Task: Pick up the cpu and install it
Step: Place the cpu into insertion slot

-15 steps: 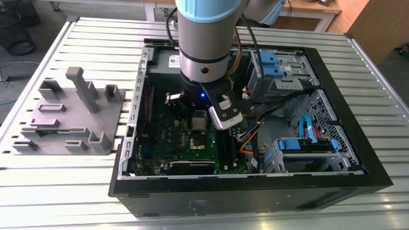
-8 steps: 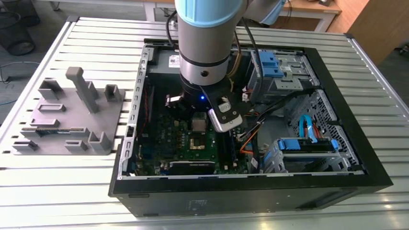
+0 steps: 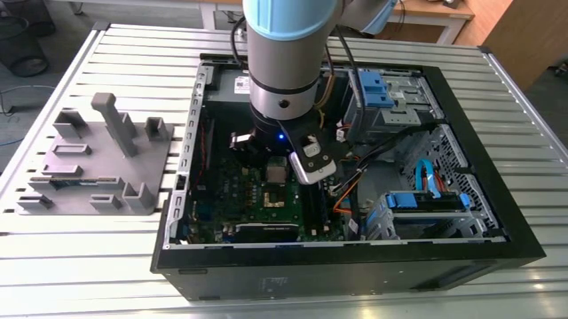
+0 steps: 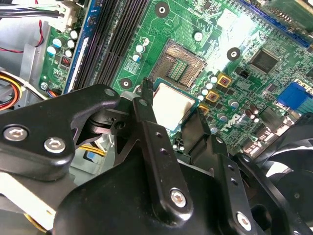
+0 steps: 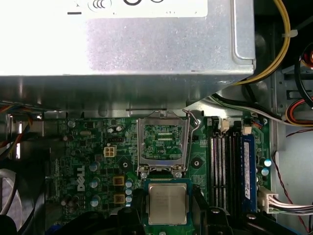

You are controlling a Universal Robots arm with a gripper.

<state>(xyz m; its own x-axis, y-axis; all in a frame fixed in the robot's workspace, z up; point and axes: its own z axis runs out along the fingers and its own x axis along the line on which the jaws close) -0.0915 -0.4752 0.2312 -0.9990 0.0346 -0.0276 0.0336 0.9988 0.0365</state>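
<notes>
Findings, largest first. The slatted tabletop [image 3: 510,93] carries an open computer case [image 3: 355,269] and, well apart on the exterior view's left, a grey fixture tray [image 3: 89,159]. The robot arm [image 3: 284,53] reaches down into the case.

Inside, a silver power supply [image 5: 146,49] walls off the far side of the green motherboard [image 5: 88,147]. The CPU socket [image 5: 164,142] lies on the side of the tool away from that wall, and its contact field shows bare.

We find the tool [image 4: 173,103] clamped on the cpu [image 5: 167,204]. Its black fingers [image 4: 146,117] press on two opposite edges, metal top upward. The cpu hangs above the board, just beside the socket and short of it. The socket lies straight beyond the fingertips. The chip is square, with its edges near parallel to the socket frame.

Room is tight, in our judgement. The memory slots [image 5: 225,161] flank one side and the capacitors [image 5: 128,191] the other.
</notes>
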